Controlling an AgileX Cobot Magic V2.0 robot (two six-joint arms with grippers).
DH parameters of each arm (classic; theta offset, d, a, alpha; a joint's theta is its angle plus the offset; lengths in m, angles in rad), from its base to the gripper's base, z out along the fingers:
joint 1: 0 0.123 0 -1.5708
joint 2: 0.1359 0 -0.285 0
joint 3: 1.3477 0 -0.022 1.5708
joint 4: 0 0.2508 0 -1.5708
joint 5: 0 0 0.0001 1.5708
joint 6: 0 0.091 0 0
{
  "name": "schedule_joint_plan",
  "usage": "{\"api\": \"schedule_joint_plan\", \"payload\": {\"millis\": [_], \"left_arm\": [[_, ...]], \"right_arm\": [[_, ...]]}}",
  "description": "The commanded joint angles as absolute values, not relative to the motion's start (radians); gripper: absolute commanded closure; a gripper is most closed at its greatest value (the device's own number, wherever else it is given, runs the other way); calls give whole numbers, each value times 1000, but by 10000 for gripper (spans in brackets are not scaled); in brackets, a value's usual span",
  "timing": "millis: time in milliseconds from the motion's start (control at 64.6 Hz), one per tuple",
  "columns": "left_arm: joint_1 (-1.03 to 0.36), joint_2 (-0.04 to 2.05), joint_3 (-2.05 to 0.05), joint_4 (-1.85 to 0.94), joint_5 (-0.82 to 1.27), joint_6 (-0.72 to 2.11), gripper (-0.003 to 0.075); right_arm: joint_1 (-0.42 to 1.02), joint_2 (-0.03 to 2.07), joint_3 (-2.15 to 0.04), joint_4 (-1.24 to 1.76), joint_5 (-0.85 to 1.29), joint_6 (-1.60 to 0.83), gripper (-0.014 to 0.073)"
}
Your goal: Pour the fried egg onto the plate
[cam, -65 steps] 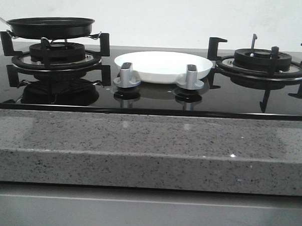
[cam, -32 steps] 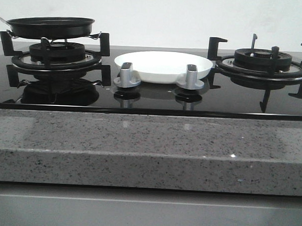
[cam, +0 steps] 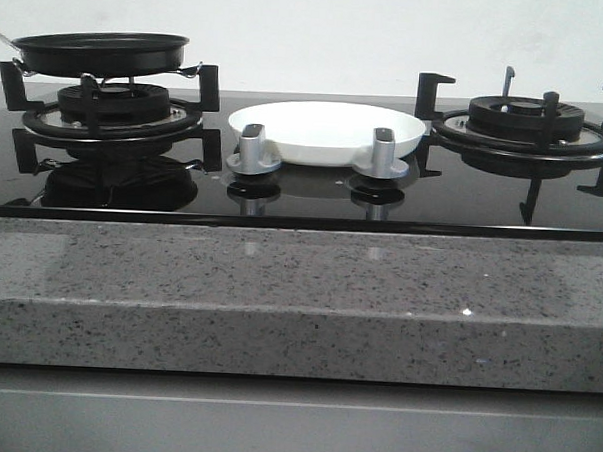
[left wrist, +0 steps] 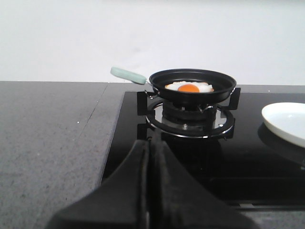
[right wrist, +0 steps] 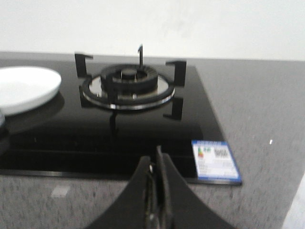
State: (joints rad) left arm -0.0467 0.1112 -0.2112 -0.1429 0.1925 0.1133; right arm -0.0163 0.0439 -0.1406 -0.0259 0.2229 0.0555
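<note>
Both our jaws pressed together, empty. Fried egg (left wrist: 189,88) in pan (left wrist: 192,85); handle (left wrist: 127,75) slim, may slip; egg might overshoot plate (cam: 326,129).

A black glass hob (cam: 303,201) sat in the grey speckled worktop (cam: 299,286). On the hob's left burner (cam: 111,113) rested a black frying pan (cam: 101,52) with a pale green handle (left wrist: 127,75). Its right burner (cam: 523,121) carried nothing. Two silver knobs (cam: 253,149) stood at the hob's front centre. An energy label (right wrist: 216,161) lay at the hob's front right corner.
</note>
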Motion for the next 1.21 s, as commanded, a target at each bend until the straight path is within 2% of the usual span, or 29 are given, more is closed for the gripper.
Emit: {"api": "schedule_joint_plan", "payload": {"millis": [0,139,325,464,557,619,681,727,805,882,960,1192], "left_arm": [[-46,235,-331,-144,151,102,740],[-46,425,-446,-144,145,102,740],[-46,579,-526,-144,43,102,739],[-46,628,-527,-144,-7,102,739],[-46,632,-527,-144,-7,102,724],[-46,632,-527,-144,-7,102,659],[-46,632,-527,-144,0,102,549],[-46,632,-527,-144,0,102,433],[-46,632,-527,-144,0,102,217],[-46,632,-527,-144,9,102,88],[-46,632,-527,-144,9,102,48],[-46,632,-527,-144,9,102,48]], "right_arm": [[-23,142,-258,-23,169,53,652],[-23,329,-383,-24,166,53,652],[-23,551,-492,-24,143,53,652],[-23,621,-506,-24,76,53,651],[-23,629,-506,-24,61,53,601],[-23,629,-506,-24,61,53,524],[-23,629,-506,-24,61,53,422],[-23,629,-506,-24,61,53,339],[-23,629,-506,-24,61,53,151],[-23,629,-506,-24,61,53,9],[-23,629,-506,-24,61,53,-71],[-23,629,-506,-24,56,53,-67]]}}
